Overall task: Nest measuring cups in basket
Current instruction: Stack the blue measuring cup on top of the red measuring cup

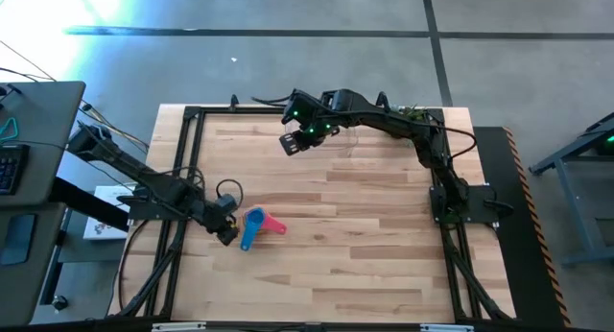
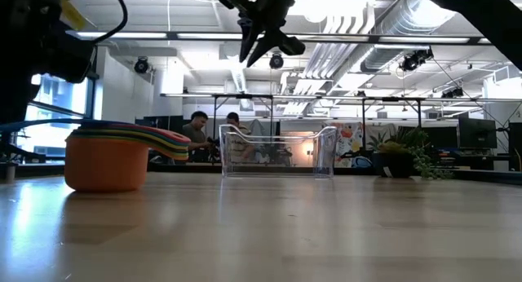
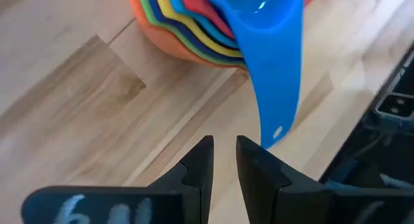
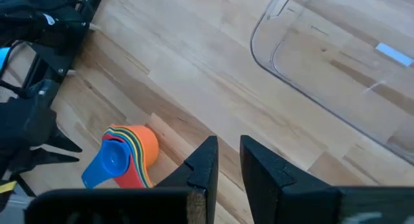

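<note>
The measuring cups (image 1: 255, 223) stand nested in one stack on the wood near the table's left edge, the orange one outermost (image 2: 104, 161) and the blue one (image 3: 272, 30) on top. The blue handle (image 3: 277, 94) juts toward my left gripper (image 3: 224, 160). That gripper is slightly open and empty, low and just left of the stack (image 1: 228, 232); the handle's end lies close beside one finger. The basket (image 2: 277, 152), clear and empty (image 4: 323, 62), sits on the table toward the far side. My right gripper (image 1: 293, 140) hangs high near it, slightly open and empty (image 4: 228, 162).
A small potted plant (image 2: 408, 156) stands at the far right corner. Black frame rails (image 1: 182, 178) run along the table's edges. Bare wood lies between the stack and the basket. People sit in the room behind the table (image 2: 200, 131).
</note>
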Robot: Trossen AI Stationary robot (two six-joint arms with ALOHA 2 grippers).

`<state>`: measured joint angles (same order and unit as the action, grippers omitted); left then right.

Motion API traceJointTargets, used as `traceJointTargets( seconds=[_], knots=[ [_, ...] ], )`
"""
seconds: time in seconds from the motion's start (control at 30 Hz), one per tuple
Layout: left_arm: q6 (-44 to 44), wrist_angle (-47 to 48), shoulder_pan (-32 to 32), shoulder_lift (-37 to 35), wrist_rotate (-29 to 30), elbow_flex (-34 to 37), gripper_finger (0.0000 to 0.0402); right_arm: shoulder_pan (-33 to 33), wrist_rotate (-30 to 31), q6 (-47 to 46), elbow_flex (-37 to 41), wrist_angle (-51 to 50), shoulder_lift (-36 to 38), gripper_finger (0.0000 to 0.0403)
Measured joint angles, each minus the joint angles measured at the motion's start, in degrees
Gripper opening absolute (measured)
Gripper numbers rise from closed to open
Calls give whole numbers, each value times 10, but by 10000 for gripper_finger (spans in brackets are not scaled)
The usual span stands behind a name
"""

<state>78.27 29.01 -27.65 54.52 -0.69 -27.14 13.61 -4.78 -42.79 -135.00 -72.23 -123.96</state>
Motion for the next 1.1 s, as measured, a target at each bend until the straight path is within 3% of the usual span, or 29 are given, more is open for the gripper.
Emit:
traceJointTargets(
  seconds=[0.8, 1.1],
  knots=[
    [83, -273, -1, 187, 0, 0, 58, 0, 0, 57, 0, -1, 0, 58],
    [86, -314, 27, 225, 2, -1, 58, 0, 0, 68, 0, -5, 0, 58]
  ],
)
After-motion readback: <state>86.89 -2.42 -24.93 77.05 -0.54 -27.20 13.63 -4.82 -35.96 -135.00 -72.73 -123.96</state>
